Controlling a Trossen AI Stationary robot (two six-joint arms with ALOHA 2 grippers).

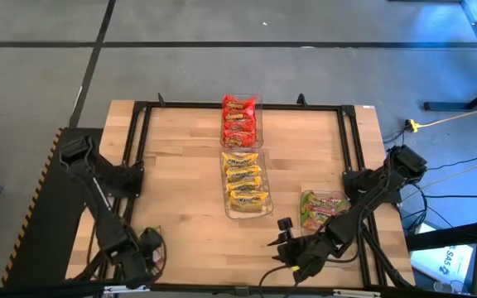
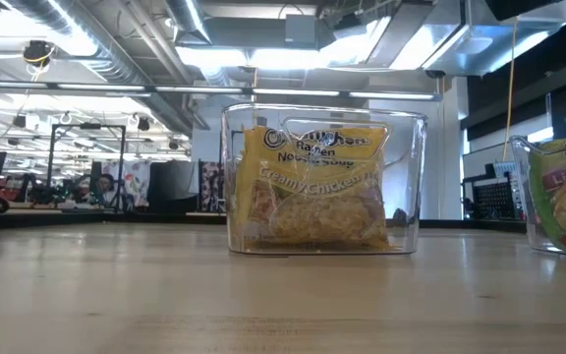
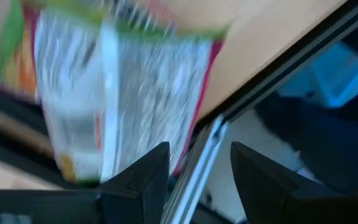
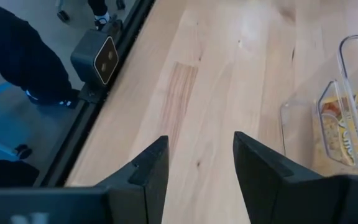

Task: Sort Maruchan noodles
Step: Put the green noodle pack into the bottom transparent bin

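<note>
Both grippers sit at the wooden table's [image 1: 180, 199] near edge from above: left gripper [image 1: 149, 248] by the left corner, right gripper [image 1: 286, 244] nearer the middle. Three clear rectangular bins run from the far edge: red packets [image 1: 239, 120], yellow packets [image 1: 245, 182], green/pink packets [image 1: 322, 207] toward the right edge.

Low down, a crinkly yellow packet shows through its glossy bin [image 2: 324, 182].

Left wrist: fingers [image 3: 145, 177] parted, a blurred green/pink packet [image 3: 123, 93] just beyond, ungripped.

Right wrist: fingers [image 4: 148, 171] spread over bare wood, yellow bin beside.
</note>
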